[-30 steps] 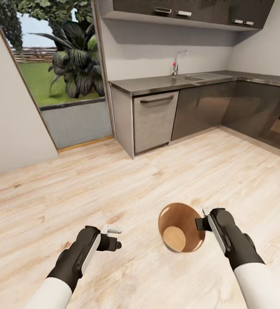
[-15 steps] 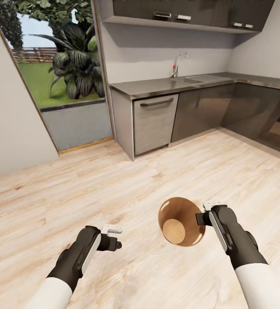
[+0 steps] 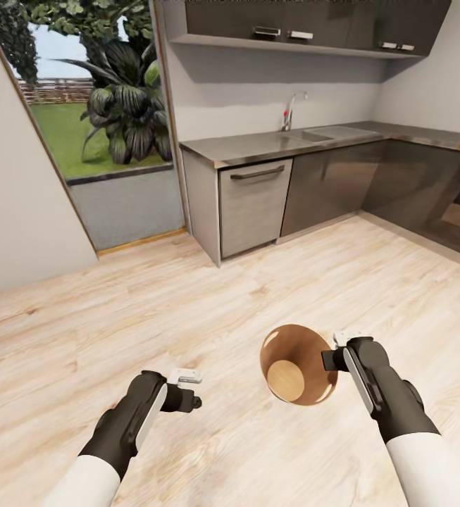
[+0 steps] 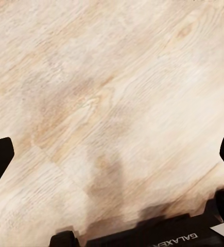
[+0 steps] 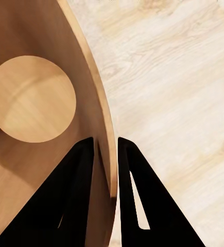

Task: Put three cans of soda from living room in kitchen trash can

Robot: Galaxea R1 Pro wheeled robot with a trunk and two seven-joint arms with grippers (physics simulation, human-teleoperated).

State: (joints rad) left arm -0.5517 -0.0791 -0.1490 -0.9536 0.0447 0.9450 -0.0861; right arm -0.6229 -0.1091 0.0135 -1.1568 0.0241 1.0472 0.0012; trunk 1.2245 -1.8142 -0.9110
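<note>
Tash can (image 3: 296, 365), round, orange-brown inside, rim pinched by right end effector (image 3: 334, 360); left (image 3: 189, 394) spread apart.

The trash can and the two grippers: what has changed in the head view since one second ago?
The trash can, clamped at its rim by the right gripper, was lifted slightly, mostly in the first half second. The kitchen background slid a little, so the camera moved. The grip on the rim stayed, the bin stayed empty, and the left gripper stayed open, holding nothing.

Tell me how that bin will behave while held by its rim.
The trash can looks stiff: its thin wall stays unbent between the right hand fingers. It is empty, so probably light. Gripped on one side only, it may swing or tilt.
</note>
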